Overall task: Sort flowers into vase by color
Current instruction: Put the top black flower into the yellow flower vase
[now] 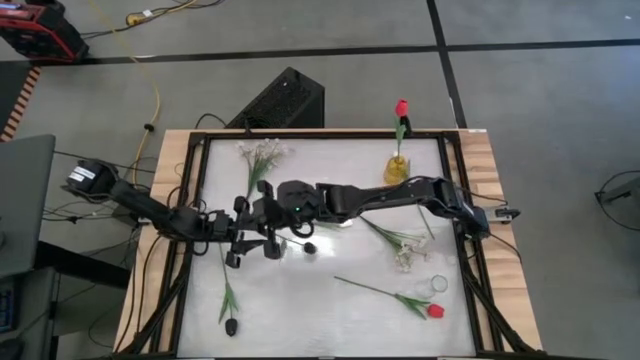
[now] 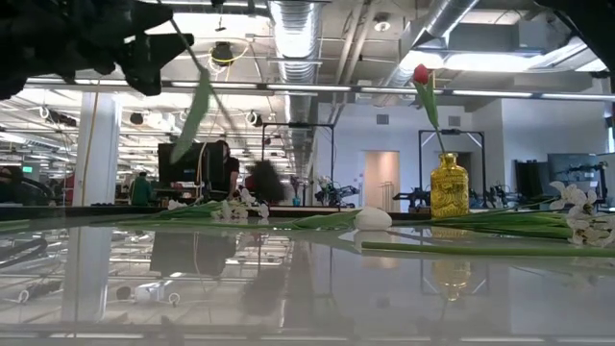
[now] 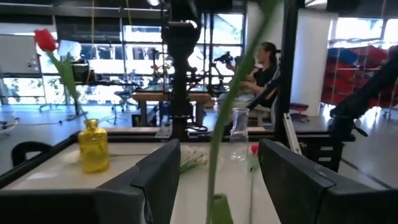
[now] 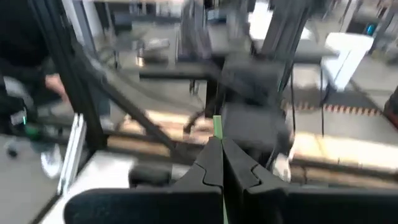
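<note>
Right pincer point(image 4: 222, 163) pinches a green flower stem point(image 4: 217, 126) between closed fingers, while left pincer point(image 3: 217, 180) gapes wide around it.

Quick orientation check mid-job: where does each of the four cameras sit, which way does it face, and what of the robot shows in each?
High view: overhead, looking straight down; both arms meet mid-table, left gripper, right gripper.
Low view: table height, looking across at the yellow vase; dark arm parts upper left.
Left wrist view: past its open jaws, a green stem between them.
Right wrist view: over its shut jaws, nipping a stem.
Shared: the yellow vase with its red tulip shows in high, low and left wrist views.
</note>
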Controlling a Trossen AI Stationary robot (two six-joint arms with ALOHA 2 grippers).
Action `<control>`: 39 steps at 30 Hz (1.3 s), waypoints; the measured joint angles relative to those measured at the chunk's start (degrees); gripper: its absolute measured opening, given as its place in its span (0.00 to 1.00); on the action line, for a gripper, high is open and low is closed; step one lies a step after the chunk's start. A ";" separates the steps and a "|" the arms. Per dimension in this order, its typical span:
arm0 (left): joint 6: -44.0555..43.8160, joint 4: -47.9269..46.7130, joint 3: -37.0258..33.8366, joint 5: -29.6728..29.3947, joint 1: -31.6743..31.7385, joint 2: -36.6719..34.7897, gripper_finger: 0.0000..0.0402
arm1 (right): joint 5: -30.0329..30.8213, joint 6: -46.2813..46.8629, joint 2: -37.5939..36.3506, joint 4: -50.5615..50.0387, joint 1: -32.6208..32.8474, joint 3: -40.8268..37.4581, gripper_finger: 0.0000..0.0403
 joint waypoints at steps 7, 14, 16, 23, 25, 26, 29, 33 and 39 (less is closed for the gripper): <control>-0.85 -3.29 3.48 0.85 0.00 3.79 0.49 | 0.69 -0.51 -0.04 1.17 0.33 0.01 0.04; -0.47 -3.10 3.51 -2.47 0.02 4.21 0.32 | 0.69 -1.33 -0.11 1.38 0.79 0.08 0.04; -0.27 -3.45 3.51 -2.48 0.02 4.21 0.23 | 0.68 -2.18 -0.11 1.12 0.73 0.08 0.04; 0.25 -5.12 3.51 -3.76 0.04 4.21 0.01 | 1.48 -3.77 -0.12 0.52 0.59 0.08 0.18; 0.16 -5.11 3.51 -3.74 0.04 4.19 0.01 | 1.55 -4.66 -0.17 -0.37 0.30 0.08 0.25; 0.15 -5.11 3.51 -3.74 0.04 4.19 0.00 | 1.67 -5.15 -0.32 -1.18 0.19 0.08 0.29; 0.16 -5.37 3.51 -3.72 0.04 4.18 0.00 | 2.14 -7.35 -1.32 -3.82 -0.12 0.08 0.39; -0.19 -7.87 3.51 -3.79 0.06 2.36 0.00 | 8.39 -15.53 -4.60 -11.23 -0.18 0.12 0.51; -4.40 -14.52 3.51 -3.16 0.04 -5.49 0.00 | 15.59 -29.73 -7.82 -25.67 0.38 0.17 0.59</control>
